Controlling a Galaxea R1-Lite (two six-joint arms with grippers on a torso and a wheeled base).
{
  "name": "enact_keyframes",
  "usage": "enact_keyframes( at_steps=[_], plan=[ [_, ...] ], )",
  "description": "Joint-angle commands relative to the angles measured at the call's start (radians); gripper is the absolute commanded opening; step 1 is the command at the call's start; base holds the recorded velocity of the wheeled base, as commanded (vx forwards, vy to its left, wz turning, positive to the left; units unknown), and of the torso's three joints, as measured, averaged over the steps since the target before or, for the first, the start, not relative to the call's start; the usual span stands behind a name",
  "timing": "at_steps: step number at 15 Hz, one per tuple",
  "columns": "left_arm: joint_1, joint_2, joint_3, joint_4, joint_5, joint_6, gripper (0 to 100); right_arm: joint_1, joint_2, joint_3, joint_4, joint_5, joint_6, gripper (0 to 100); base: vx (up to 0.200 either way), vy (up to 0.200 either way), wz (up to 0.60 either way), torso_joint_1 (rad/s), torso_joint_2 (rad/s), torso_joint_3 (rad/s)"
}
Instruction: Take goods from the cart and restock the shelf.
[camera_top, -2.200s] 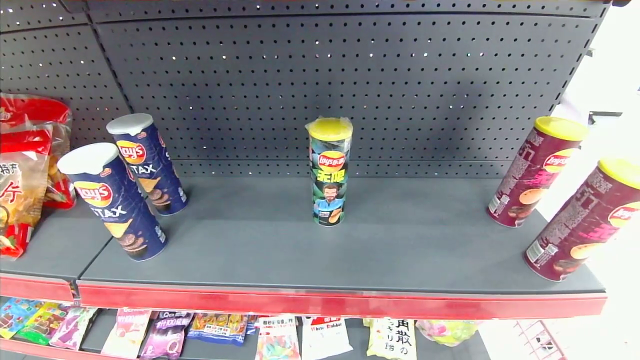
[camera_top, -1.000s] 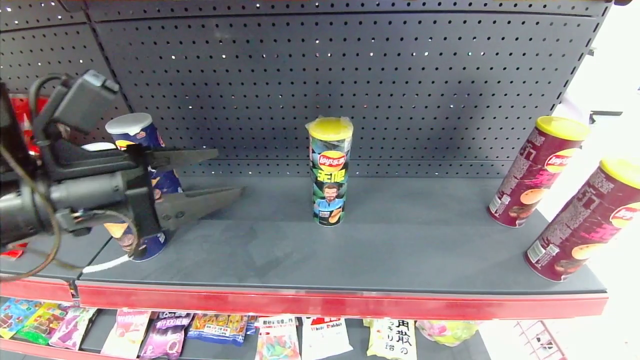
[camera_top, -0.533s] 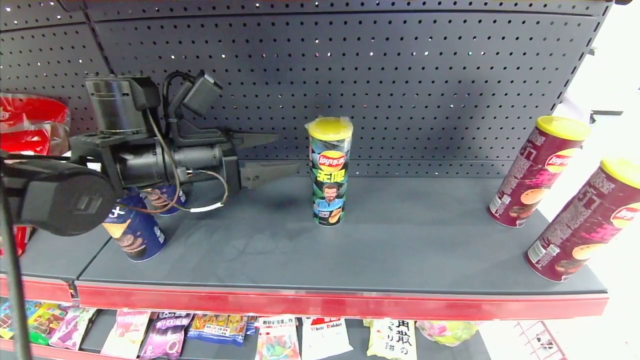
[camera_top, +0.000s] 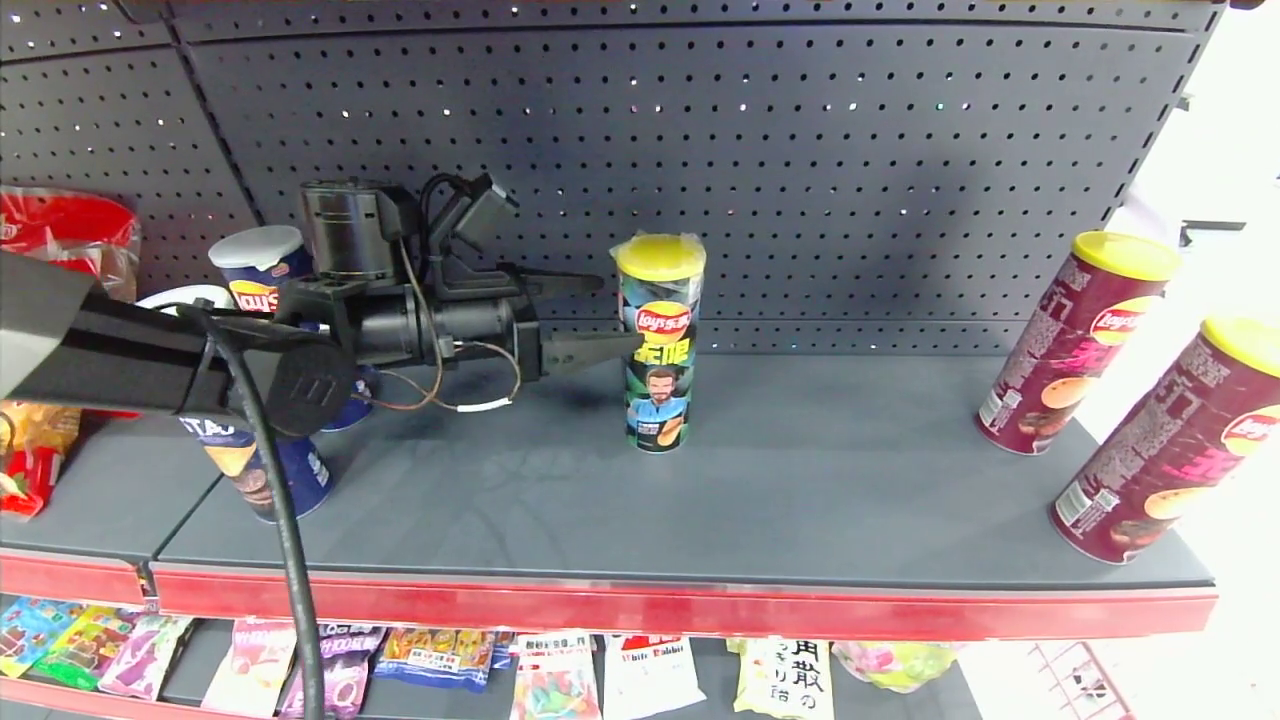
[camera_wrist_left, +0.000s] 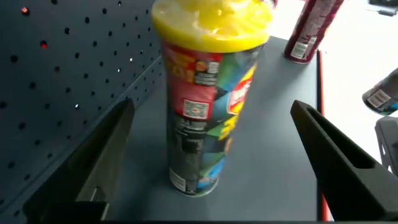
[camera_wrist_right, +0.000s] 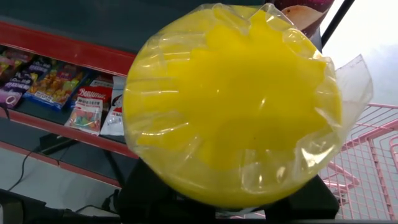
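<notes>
The tall green cylindrical chip can with a film-wrapped yellow lid (camera_top: 658, 360) stood upright at mid-shelf on the dark grey metal shelf (camera_top: 800, 500), close to the perforated back panel (camera_top: 700, 150). Its label bore a red oval logo, yellow characters and a printed figure; the left wrist view (camera_wrist_left: 208, 112) showed a barcode panel and small print, too fine to read.

Two navy cans with white lids (camera_top: 262, 265) stood at the shelf's left, carrying the same red oval logo. Two maroon cans with yellow lids (camera_top: 1075, 340) stood at its right.

The left arm extended level across the shelf from the left. The left gripper (camera_top: 612, 314) was spread wide, one finger (camera_wrist_left: 106, 155) on each side of the green can and clear of it.

The right gripper (camera_wrist_right: 227, 210) was clenched on a second yellow-lidded, film-wrapped can (camera_wrist_right: 230, 106), held in front of the shelf beside a pink wire cart (camera_wrist_right: 373, 162).
</notes>
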Motion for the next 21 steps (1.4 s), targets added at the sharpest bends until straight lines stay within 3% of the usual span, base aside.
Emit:
enact_keyframes(
  at_steps=[1,3,11,18,19,21],
  plan=[
    [-0.003,0.051,-0.047,0.0,-0.008,0.0,100,0.0,0.002,0.002,0.002,0.0,-0.001,0,0.0,0.0,0.0,0.0,0.0,0.0],
    [-0.026,0.108,-0.133,0.003,-0.008,0.0,100,0.0,0.01,0.0,0.002,0.0,0.001,0,0.0,0.0,0.0,0.0,0.0,0.0],
    [-0.064,0.214,-0.28,0.019,-0.01,-0.003,100,0.0,0.021,0.0,-0.001,0.0,0.001,0,0.0,0.0,0.0,0.0,0.0,0.0],
    [-0.084,0.22,-0.319,0.065,-0.01,-0.005,100,0.0,0.021,0.0,-0.001,0.0,0.003,0,0.0,0.0,0.0,0.0,0.0,0.0],
    [-0.087,0.219,-0.319,0.071,-0.01,-0.006,0,0.0,0.019,0.0,-0.001,0.0,0.003,0,0.0,0.0,0.0,0.0,0.0,0.0],
    [-0.092,0.217,-0.317,0.074,-0.01,-0.006,0,0.0,0.021,-0.002,-0.003,0.0,0.003,0,0.0,0.0,0.0,0.0,0.0,0.0]
  ],
)
